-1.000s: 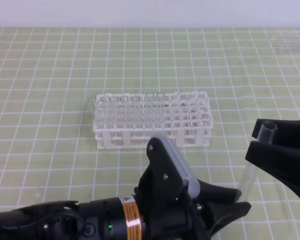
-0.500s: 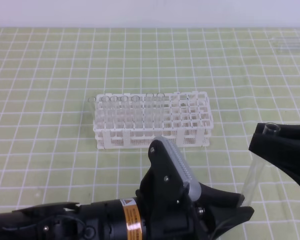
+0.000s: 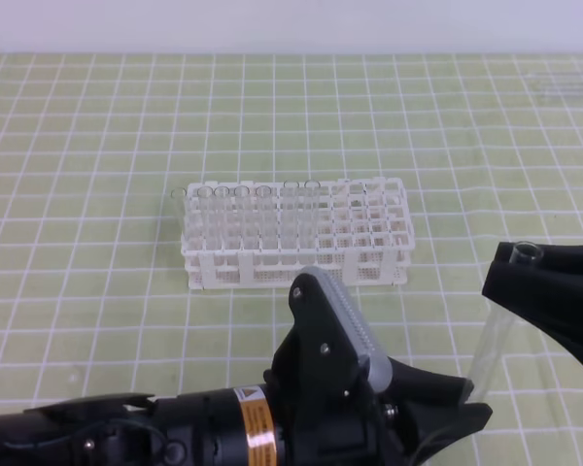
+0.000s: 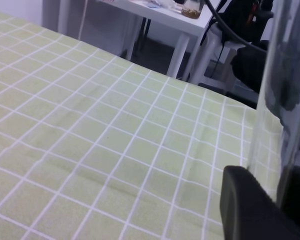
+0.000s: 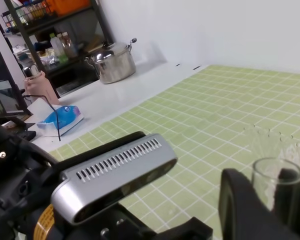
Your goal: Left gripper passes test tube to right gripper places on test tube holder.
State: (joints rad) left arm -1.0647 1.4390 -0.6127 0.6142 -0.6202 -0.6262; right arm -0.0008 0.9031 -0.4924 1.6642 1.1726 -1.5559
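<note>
Right gripper [image 3: 525, 277] clamped on upright test tube [image 3: 496, 325] near its rim; left gripper [image 3: 447, 403] jaws closed around tube base.

Bright, even light – faint shadows, no harsh glare; wrist views soft, near objects blurred.

— What carries everything?
— A table [image 3: 97, 126] covered by a pale green cloth with a white grid.
— And directly on it?
— A white test tube holder [image 3: 296, 235] near the centre, its long side running from nine to three o'clock, clear tubes [image 3: 238, 218] standing in its nine-o'clock half.
</note>
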